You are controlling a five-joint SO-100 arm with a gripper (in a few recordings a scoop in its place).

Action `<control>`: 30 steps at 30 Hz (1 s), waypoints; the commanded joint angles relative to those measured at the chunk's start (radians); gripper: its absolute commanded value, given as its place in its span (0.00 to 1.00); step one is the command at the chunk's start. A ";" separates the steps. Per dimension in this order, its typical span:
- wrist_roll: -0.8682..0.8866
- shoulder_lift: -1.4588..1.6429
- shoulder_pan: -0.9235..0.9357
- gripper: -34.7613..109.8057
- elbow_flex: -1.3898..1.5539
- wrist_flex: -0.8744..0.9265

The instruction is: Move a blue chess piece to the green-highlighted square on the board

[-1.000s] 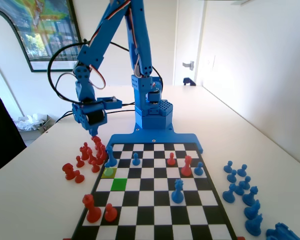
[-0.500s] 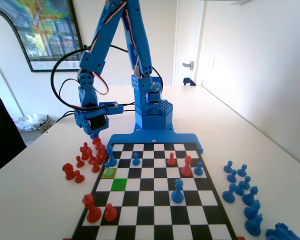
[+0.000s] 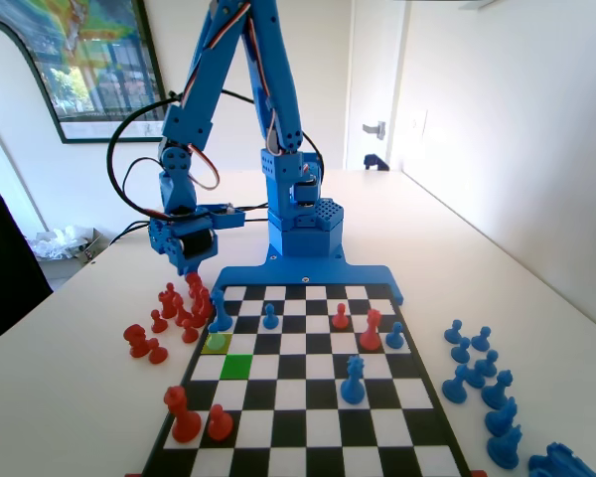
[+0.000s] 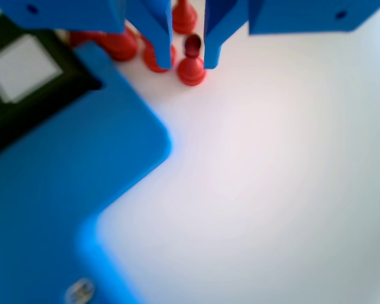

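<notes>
We see the gripper (image 4: pixel 189 60) hang with jaws nearly shut and empty over red pawns (image 3: pixel 179 303) off the board (image 3: pixel 308 452). The blue pawn (image 3: pixel 270 316) stands near the green square (image 3: pixel 236 366); next, we judge, comes reaching it.

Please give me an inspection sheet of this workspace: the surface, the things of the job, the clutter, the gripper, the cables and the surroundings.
Surface: white table; chequered board joined to the arm's base.
Job's things: blue pawn on the board, second row from the arm; green square bare, yellow square beside it.
Clutter: red pieces heaped left of the board, two more red pieces on its near left; spare blue pieces on the table at right.
Gripper: gripper nearly shut, holding nothing, hanging above the red heap off the board.
Cables: black loops at the arm's wrist.
Surroundings: framed picture on the wall, door handle.
</notes>
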 commanded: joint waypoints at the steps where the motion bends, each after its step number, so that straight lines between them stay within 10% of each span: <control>1: 0.029 0.140 -0.026 0.30 -0.064 0.176; 13: 0.190 0.318 -0.198 0.29 -0.242 0.499; 30: 0.368 0.321 -0.692 0.29 -0.350 0.416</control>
